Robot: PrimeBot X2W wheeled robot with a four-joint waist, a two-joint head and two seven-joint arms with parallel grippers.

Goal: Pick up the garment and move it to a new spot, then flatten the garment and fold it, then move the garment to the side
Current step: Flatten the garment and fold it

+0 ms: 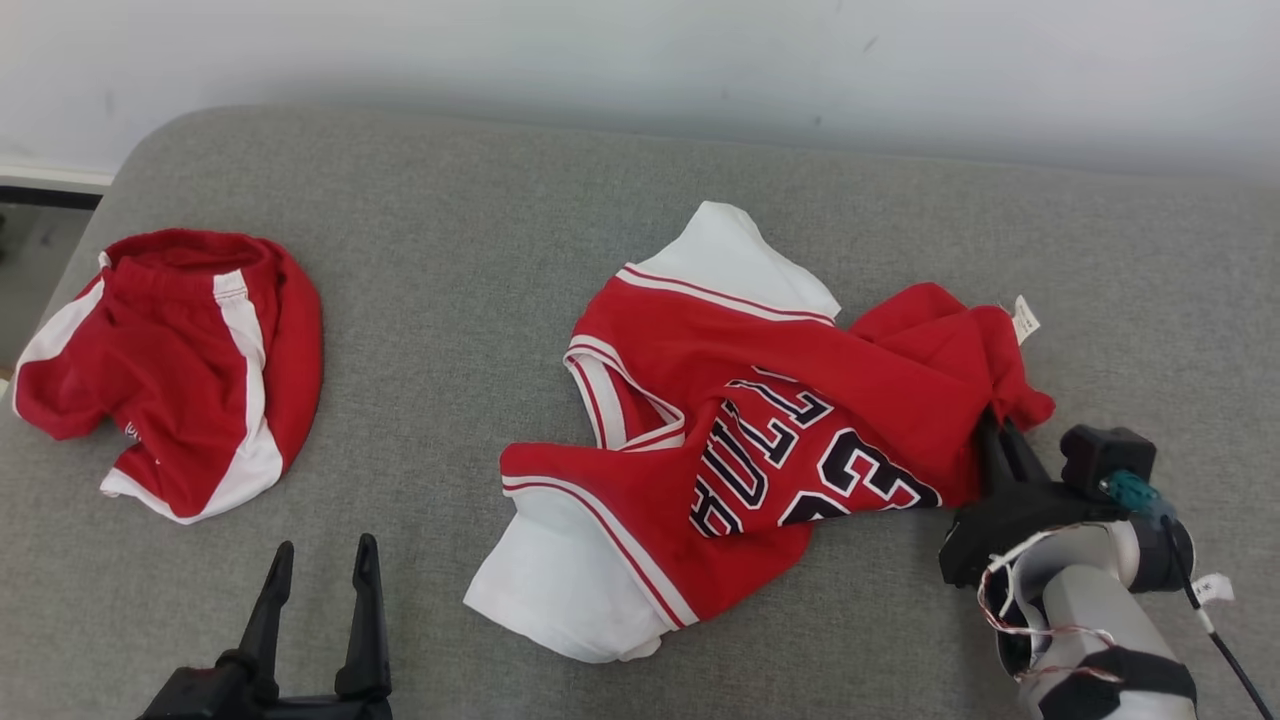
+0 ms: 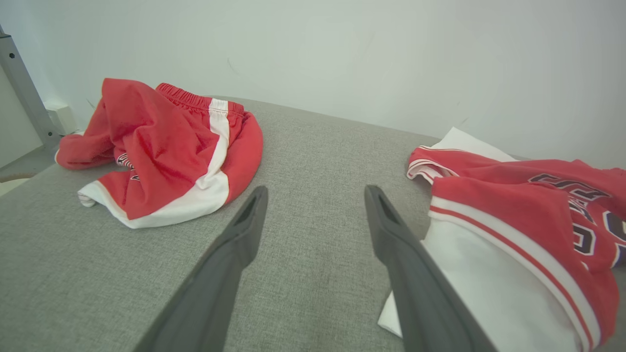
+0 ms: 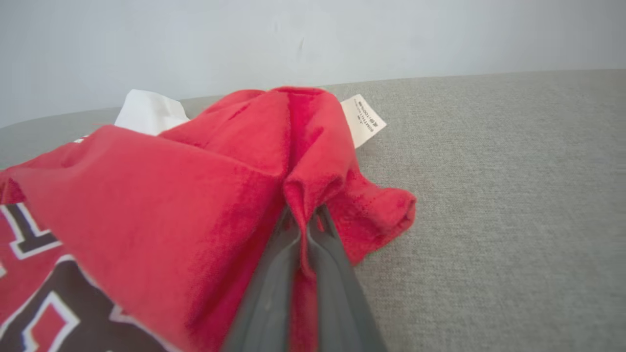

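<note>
Gripping now: my right gripper (image 3: 305,220) is pressed together on a small fold of red cloth at the edge of the jersey (image 1: 740,420), just below the side where the care label (image 1: 1025,320) sticks out.
Other hand: my left gripper (image 1: 322,555) has its fingers well apart and holds nothing. It hovers over the grey cushion (image 1: 450,250), between the red shorts (image 1: 170,370) and the jersey.
Place of the jersey: it lies crumpled in the middle of the cushion, with the printed number up and partly folded over. One white panel (image 1: 560,590) lies toward me.
Shorts: they lie well apart on my left, and I judge they are not my target.
Weight: I judge it light, so one arm can lift it.
Stiffness: it is fully soft. It will hang from the pinch, and the rest will drag on the cushion until I am high enough.
Slip: the cloth looks rather smooth and my pinch takes only a little of it, so a fast pull may lose it.
Fragility: it is not fragile, though a seam can stretch.
Better hold: for flattening I think two corners are needed. The right can take the hem near the label, and the left the white panel edge.
</note>
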